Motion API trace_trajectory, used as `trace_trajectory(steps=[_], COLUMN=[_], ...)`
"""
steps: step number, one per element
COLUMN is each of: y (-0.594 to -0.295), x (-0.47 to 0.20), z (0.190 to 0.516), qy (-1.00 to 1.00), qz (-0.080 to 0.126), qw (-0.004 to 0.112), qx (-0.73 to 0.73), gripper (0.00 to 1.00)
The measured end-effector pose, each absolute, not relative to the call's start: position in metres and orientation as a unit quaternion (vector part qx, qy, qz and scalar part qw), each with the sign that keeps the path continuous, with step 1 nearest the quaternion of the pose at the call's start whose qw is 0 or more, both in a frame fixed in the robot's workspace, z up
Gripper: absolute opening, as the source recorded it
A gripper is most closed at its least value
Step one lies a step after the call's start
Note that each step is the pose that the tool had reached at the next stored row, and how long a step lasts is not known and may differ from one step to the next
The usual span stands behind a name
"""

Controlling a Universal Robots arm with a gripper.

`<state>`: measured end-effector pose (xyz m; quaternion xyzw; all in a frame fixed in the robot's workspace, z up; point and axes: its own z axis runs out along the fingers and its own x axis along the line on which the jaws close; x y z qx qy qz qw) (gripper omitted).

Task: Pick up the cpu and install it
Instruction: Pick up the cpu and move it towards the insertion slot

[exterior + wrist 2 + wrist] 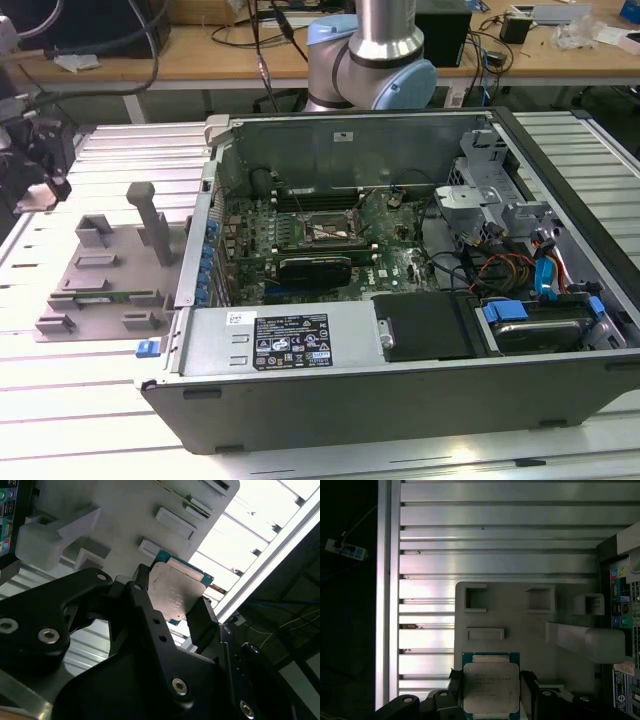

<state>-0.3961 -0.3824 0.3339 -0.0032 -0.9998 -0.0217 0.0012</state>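
1. End effector (491, 686) closed down on the cpu (490, 687). One dark finger (527, 692) presses on each of two opposite edges, and the silver lid faces the camera in the first wrist view.
2. The cpu sits between the fingertips in both wrist views. The second wrist view gives the same grip, end effector (175, 600) on cpu (177, 592), and shows the green board edge past the lid.
3. Beyond the fingertips lies the grey plastic fixture (520, 615) with its shallow pockets. The cpu looks raised clear of it, though I cannot confirm a gap.
4. Progress, as I judge it: the pick is made and the install is not done. The chip is over the fixture and well away from the motherboard.
5. The exterior view alone shows the target. The open computer case (400, 340) stands beside the fixture (100, 270) on the slatted aluminium desk (60, 390), with the motherboard socket (320, 232) deep inside it. I cannot tell whether the socket is open.
6. The wrist views show the grip most clearly. The first wrist view also catches the port side of the case, off to one side of the end effector.
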Motion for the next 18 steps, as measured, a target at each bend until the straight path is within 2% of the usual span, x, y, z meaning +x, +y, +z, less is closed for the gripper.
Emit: trace_trajectory(steps=[18], y=[-0.382], x=[-0.396], z=[0.401], qy=[-1.0], qz=[-0.021], qw=[0.001], qx=[-0.003], gripper=[0.55])
